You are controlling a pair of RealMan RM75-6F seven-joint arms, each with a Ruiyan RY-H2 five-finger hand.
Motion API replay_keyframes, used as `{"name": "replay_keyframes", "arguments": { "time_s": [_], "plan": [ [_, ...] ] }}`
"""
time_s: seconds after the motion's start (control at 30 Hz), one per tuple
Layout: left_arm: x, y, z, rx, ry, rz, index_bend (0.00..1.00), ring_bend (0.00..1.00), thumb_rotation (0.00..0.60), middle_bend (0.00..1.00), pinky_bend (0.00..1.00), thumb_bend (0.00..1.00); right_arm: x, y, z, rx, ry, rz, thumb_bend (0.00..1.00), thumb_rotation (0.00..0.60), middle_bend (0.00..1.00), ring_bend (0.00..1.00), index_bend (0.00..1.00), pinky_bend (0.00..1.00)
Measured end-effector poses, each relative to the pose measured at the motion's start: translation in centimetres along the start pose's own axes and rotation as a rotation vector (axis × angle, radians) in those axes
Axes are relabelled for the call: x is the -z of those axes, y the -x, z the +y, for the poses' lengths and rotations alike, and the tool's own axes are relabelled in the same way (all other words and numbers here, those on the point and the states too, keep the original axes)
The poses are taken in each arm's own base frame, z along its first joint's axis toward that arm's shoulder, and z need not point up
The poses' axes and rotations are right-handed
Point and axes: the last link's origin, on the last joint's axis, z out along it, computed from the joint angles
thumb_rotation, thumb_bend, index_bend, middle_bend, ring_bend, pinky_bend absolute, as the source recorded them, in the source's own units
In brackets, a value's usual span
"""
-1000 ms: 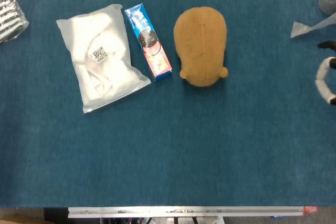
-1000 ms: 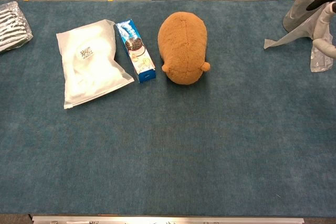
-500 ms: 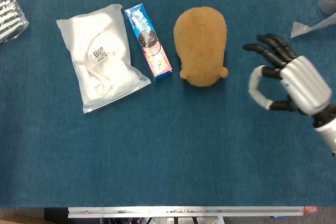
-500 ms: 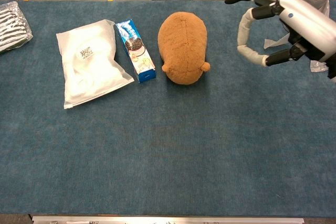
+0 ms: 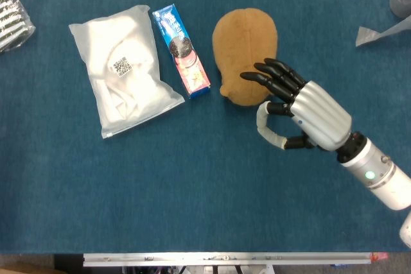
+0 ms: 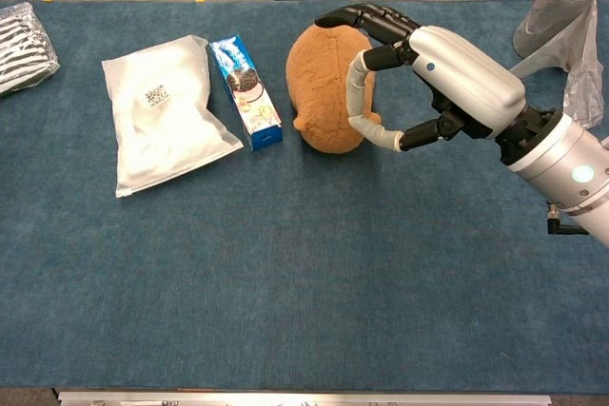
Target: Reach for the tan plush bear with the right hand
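The tan plush bear lies on the blue table, just right of a cookie pack. My right hand hovers at the bear's near right side, open, with its fingers spread and the fingertips over the bear's lower right edge. The thumb curves down beside the bear's ear. Nothing is held in it. I cannot tell whether the fingers touch the plush. My left hand does not show in either view.
A blue cookie pack and a white plastic bag lie left of the bear. A clear wrapped roll stands at the far right, a striped bundle at the far left.
My right hand has swept in from the right edge toward the left and now hangs over the bear's right side, fingers still spread. The bear and other items have not moved.
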Motion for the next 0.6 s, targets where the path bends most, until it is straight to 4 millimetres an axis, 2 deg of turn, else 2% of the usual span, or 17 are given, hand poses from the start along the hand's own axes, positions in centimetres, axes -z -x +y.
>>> {"name": "replay_keyframes", "arguments": {
  "time_s": [0.6],
  "plan": [
    [0.02,0.06,-0.17,-0.005,-0.003,-0.002,0.32,0.2,0.6,0.27,0.05,0.2,-0.16,0.28,-0.48,-0.008,0.001,-0.002,0.36,0.6,0.12,0.0,0.66,0.0]
  ]
}}
